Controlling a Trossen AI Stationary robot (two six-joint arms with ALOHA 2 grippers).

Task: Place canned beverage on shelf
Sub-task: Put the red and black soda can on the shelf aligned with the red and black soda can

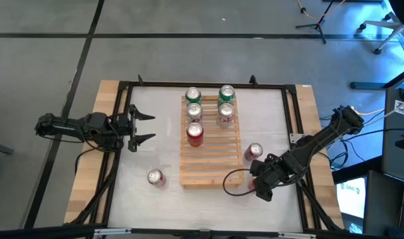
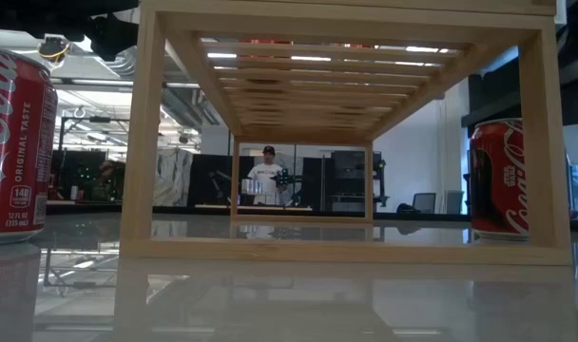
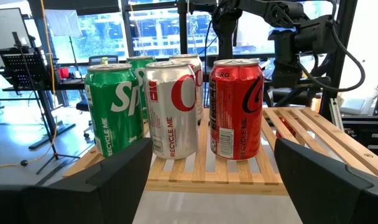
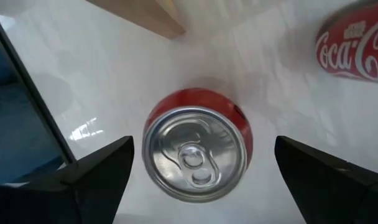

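The shelf (image 1: 210, 149), a pale slatted wooden rack, stands on the white table on its frame (image 2: 346, 252). Several cans stand upright at its far end: green (image 3: 114, 109), silver (image 3: 173, 109) and red (image 3: 237, 106). My right gripper (image 1: 250, 180) hangs by the shelf's near right corner, open and pointing down. Right below it a red can (image 4: 198, 152) stands upright on the table, with the fingers (image 4: 102, 168) wide on either side and clear of it. My left gripper (image 1: 145, 128) waits open and level at the table's left, facing the shelf.
A red can (image 1: 254, 151) stands on the table just right of the shelf. Another can (image 1: 155, 177) stands left of the shelf's near end. The shelf's near half is bare slats. Black frame rails (image 1: 294, 133) run along the table's sides. A person stands in the room behind (image 2: 267, 176).
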